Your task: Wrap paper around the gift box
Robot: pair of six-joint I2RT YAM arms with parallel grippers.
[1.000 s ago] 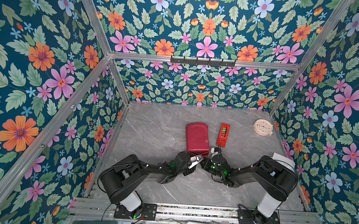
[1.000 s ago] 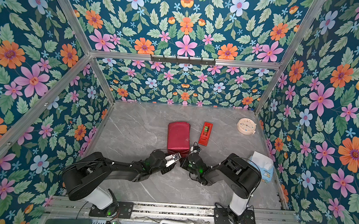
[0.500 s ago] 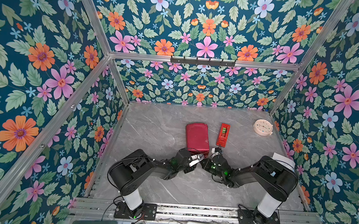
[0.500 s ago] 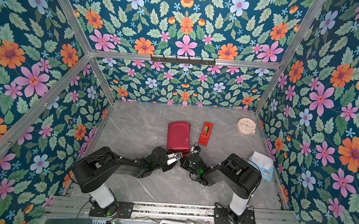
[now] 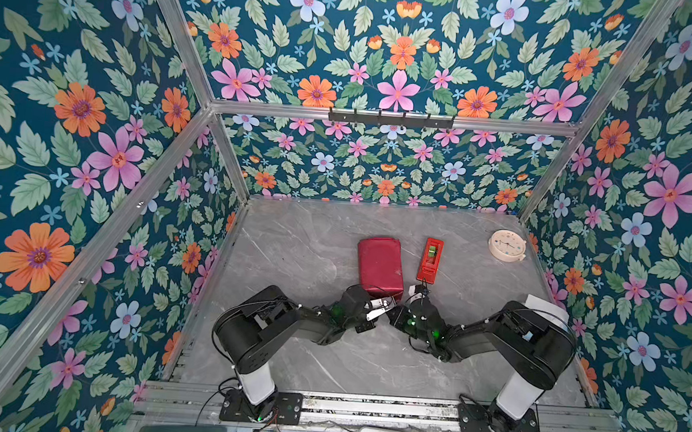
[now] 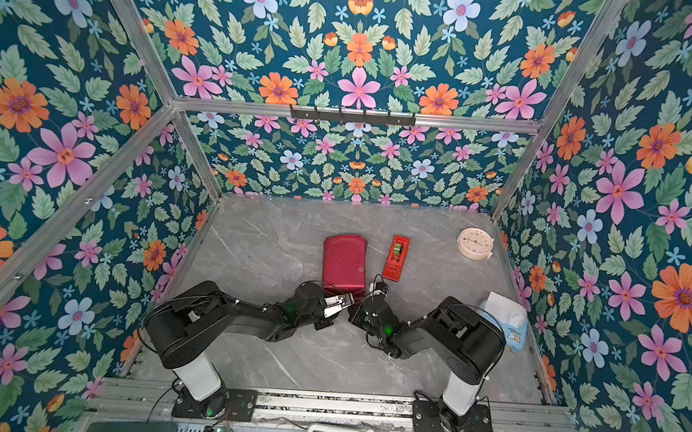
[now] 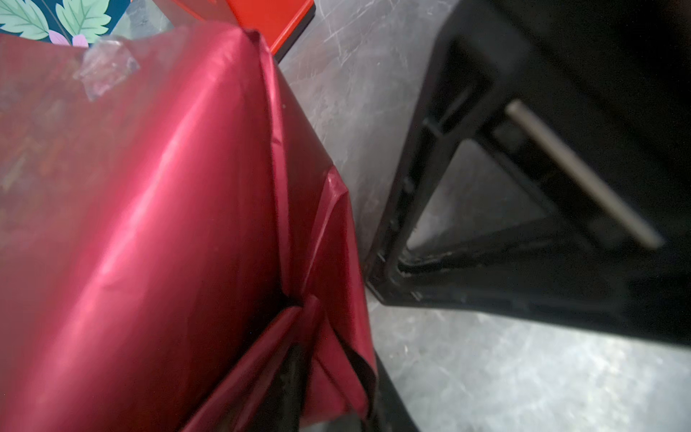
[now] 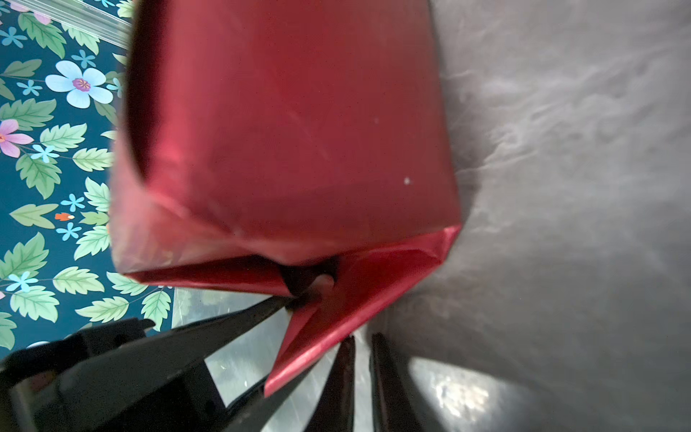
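Grey marbled table, flowered walls. In both top views the paper, wrapped into a parcel, lies mid-table beside a tape dispenser. Left wrist view: left gripper narrow around its end flap, grip unclear. Right wrist view: right gripper almost closed, empty.

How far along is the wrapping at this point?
Done: the paper encloses the parcel's long faces, with clear tape on top. In hand: the left gripper straddles a triangular end flap; the right gripper sits shut beside it. Left: the near end gapes, unfolded and untaped; the tape dispenser lies beside the parcel. Far end unclear.
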